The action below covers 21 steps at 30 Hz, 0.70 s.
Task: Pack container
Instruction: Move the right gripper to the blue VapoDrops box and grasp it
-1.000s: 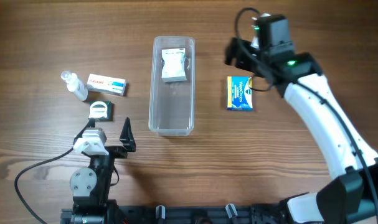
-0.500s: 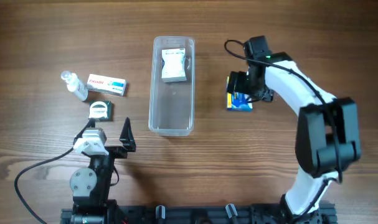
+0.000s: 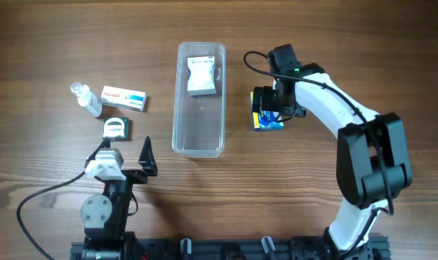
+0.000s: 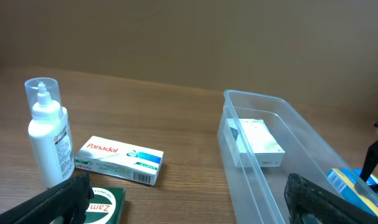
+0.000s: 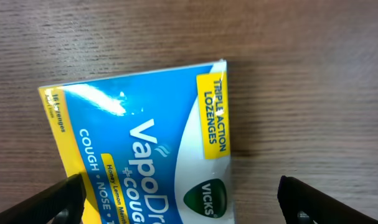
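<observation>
Lozenge box (image 5: 139, 155) lies directly under the right gripper (image 3: 269, 110), between its wide-apart fingers (image 5: 51, 202), and the container (image 3: 199, 128) stands near on its left, its long side parallel to the box.

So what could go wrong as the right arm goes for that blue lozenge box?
The lozenge box lies skewed between the fingers of the open right gripper, so closing may twist it or catch only a corner. A white box already sits at the far end of the container; dropping there could stack or jam them.
</observation>
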{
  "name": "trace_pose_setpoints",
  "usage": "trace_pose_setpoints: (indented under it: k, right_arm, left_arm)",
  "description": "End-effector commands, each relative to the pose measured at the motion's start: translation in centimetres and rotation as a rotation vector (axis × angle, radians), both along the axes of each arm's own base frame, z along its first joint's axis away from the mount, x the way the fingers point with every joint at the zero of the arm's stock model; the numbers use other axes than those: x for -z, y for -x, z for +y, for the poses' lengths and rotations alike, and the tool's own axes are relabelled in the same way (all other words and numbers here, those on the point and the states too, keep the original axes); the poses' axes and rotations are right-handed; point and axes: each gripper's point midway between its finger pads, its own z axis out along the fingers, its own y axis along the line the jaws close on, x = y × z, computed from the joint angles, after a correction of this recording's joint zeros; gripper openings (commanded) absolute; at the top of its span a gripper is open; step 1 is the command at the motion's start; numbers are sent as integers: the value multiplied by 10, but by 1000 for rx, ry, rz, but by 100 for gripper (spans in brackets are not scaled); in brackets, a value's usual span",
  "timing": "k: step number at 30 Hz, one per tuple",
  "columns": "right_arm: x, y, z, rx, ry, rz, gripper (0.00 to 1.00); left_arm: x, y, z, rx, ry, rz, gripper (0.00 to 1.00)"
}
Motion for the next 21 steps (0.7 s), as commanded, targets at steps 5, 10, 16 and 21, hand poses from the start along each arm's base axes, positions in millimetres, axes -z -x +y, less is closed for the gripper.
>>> trace_pose_setpoints:
  k: [5, 10, 16, 21]
  right_arm:
    - [-24, -3, 6, -120, 22, -75, 100]
    - [-21, 0, 23, -159, 5, -77, 100]
    - [-3, 3, 23, -86, 36, -48, 100]
    - [4, 0, 11, -44, 106, -53, 100]
  left_arm:
    - [3, 0, 0, 1, 3, 9, 100]
    - [3, 0, 0, 1, 3, 9, 100]
    - [3, 0, 0, 1, 3, 9, 100]
    - [3, 0, 0, 1, 3, 9, 100]
